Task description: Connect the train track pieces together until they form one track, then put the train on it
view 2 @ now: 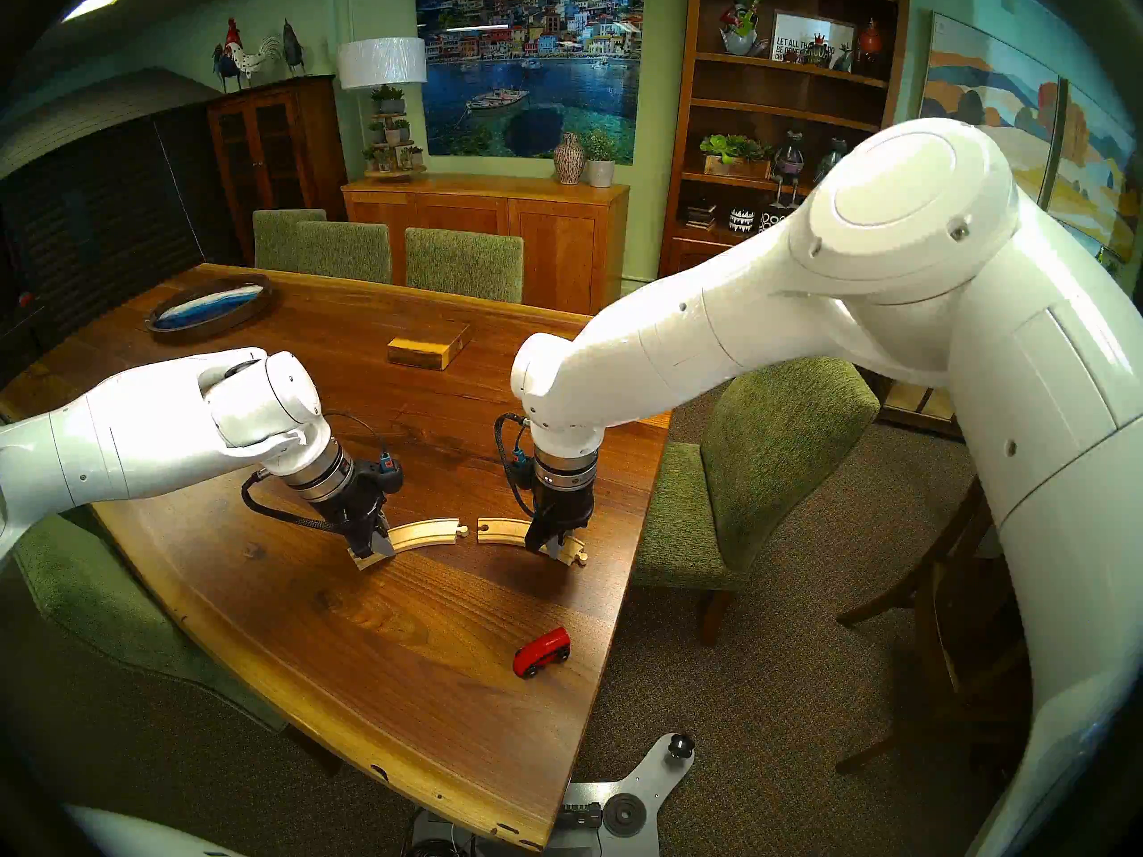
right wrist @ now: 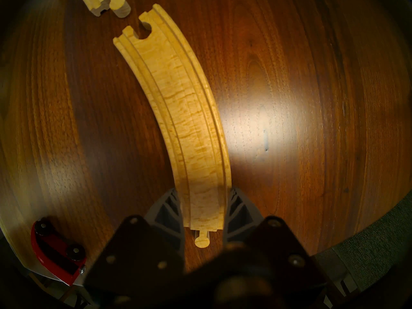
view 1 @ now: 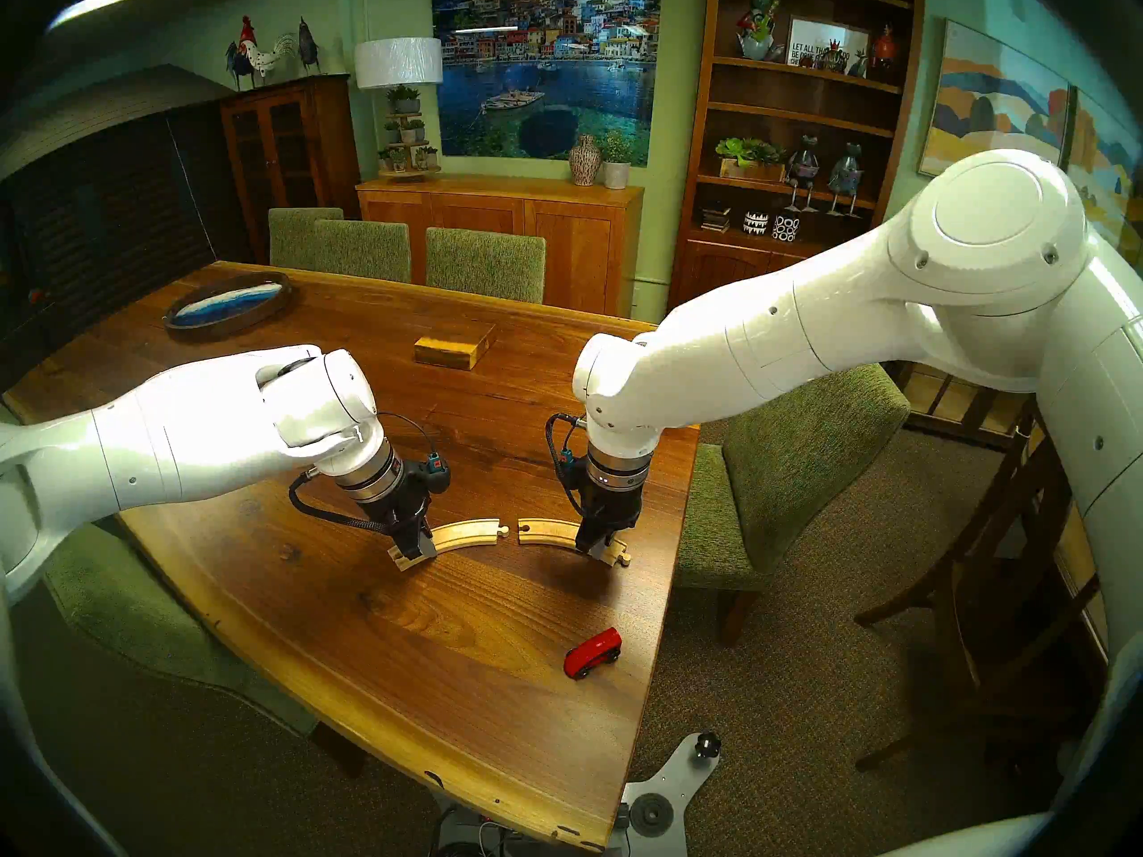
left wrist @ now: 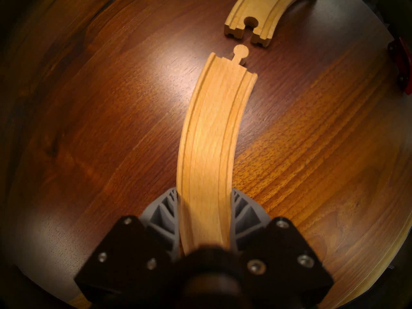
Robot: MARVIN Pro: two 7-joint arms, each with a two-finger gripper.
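Two curved pale wooden track pieces lie end to end on the dark table, a small gap between them. My left gripper (view 1: 417, 549) (left wrist: 205, 194) is shut on the outer end of the left piece (view 1: 470, 531) (left wrist: 207, 134), whose round peg (left wrist: 241, 51) points at the hole (left wrist: 251, 23) of the right piece (view 1: 550, 531) (right wrist: 185, 101). The right gripper (view 1: 597, 546) (right wrist: 204, 194) is shut on that piece near its peg end. The red train (view 1: 592, 651) (right wrist: 55, 252) lies nearer me, close to the table's right edge, untouched.
A yellowish wooden block (view 1: 454, 345) sits mid-table behind the arms, and an oval tray (view 1: 229, 305) lies at the far left. The table's right edge (view 1: 674, 559) runs just beside the right gripper, with a green chair (view 1: 791, 466) beyond it.
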